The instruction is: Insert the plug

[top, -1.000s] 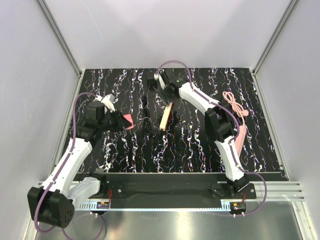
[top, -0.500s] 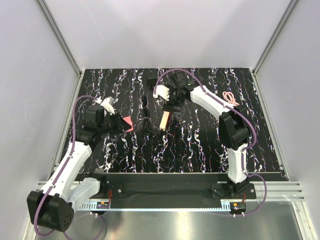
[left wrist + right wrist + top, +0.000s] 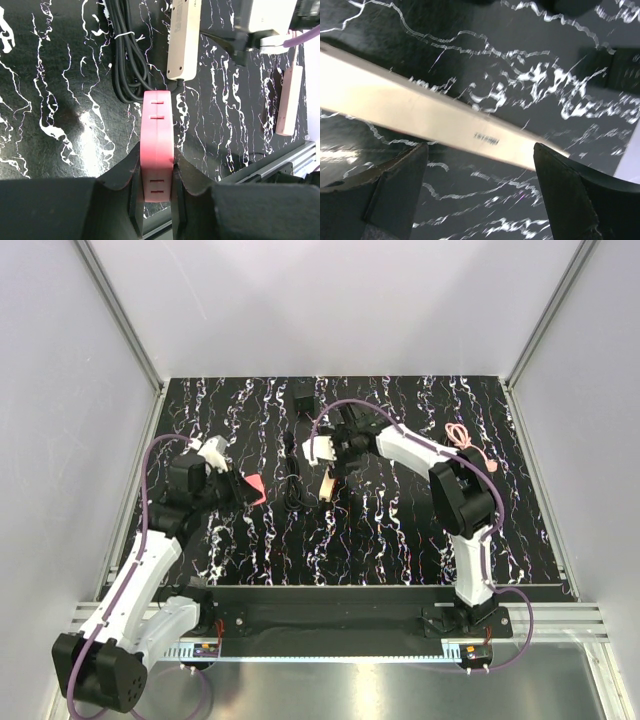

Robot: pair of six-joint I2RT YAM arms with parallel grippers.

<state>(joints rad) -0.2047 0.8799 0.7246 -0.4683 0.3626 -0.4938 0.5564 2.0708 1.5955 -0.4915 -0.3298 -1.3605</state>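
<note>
The plug [image 3: 304,397] is the black end of the cord that lies bundled left of the cream power strip [image 3: 327,486]. My right gripper [image 3: 333,462] hovers over the strip's far end. In the right wrist view the right gripper [image 3: 480,167] is open and empty, and the strip [image 3: 420,112] runs slantwise just beyond its fingertips. My left gripper [image 3: 157,167] is shut on a pink slotted block [image 3: 157,125], held above the mat left of the cord [image 3: 127,60]. In the top view that block [image 3: 256,487] shows at the left gripper [image 3: 246,487].
A coiled pink cable [image 3: 462,437] lies at the right of the mat. A pale pink bar [image 3: 289,100] lies right of the cream strip [image 3: 183,40]. Grey walls enclose the mat on three sides.
My right gripper has moved nearer along the cream strip, and its elbow has swung out a little. The strip now looks shorter and flatter. My left arm has barely moved.
</note>
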